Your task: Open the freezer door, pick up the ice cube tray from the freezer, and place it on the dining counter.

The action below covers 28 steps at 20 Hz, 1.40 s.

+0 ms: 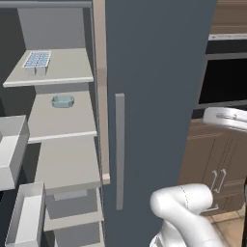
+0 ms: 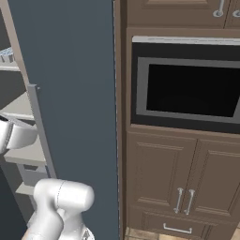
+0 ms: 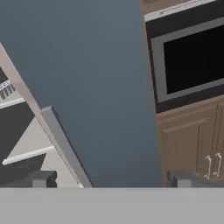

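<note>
Lying far from fingers [image 3: 39, 180]: ice cube tray [image 1: 36, 60]

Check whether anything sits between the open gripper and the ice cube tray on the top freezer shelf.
Yes. The gripper faces the closed wider slate-blue door and its bar handle. The ice cube tray lies left of that door on the top shelf, with nothing visible on or in front of it.

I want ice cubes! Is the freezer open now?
Open. The tall slate-blue freezer shows its grey shelves, and the flat white ice cube tray with pale-blue cells sits on the top one.
</note>
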{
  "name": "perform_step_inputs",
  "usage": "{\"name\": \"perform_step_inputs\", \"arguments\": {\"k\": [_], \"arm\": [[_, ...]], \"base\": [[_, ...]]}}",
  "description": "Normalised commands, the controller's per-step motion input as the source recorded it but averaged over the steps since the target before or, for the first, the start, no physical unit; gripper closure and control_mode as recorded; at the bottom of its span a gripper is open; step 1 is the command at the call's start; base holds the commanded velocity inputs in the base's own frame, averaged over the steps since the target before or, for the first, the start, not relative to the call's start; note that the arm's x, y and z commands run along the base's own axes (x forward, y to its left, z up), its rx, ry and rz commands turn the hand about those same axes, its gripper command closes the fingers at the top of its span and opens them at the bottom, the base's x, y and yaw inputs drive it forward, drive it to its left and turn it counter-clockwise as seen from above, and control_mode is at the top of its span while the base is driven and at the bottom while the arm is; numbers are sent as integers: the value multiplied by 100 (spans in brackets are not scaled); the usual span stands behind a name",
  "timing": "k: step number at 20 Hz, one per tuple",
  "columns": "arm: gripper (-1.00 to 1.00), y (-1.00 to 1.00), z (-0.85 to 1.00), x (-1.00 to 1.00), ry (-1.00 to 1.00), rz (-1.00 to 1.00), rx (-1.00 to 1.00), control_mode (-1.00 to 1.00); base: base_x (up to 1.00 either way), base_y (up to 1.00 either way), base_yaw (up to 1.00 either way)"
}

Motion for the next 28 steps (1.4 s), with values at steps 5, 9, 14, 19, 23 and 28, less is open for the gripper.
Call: {"name": "perform_step_inputs", "arguments": {"k": [5, 9, 14, 19, 23, 28], "arm": [[-100, 2, -14, -3, 30, 12, -4, -100], [-100, 25, -20, 41, 21, 19, -1, -100], [-100, 14, -42, 16, 6, 23, -2, -100], [-100, 6, -63, 13, 1, 8, -6, -100], [-100, 0, -50, 15, 1, 0, -6, -100], [-100, -2, -12, 4, 6, 0, -1, -100]], "base": [[0, 0, 0], [0, 0, 0], [0, 0, 0], [0, 0, 0], [0, 0, 0], [0, 0, 0]]}}
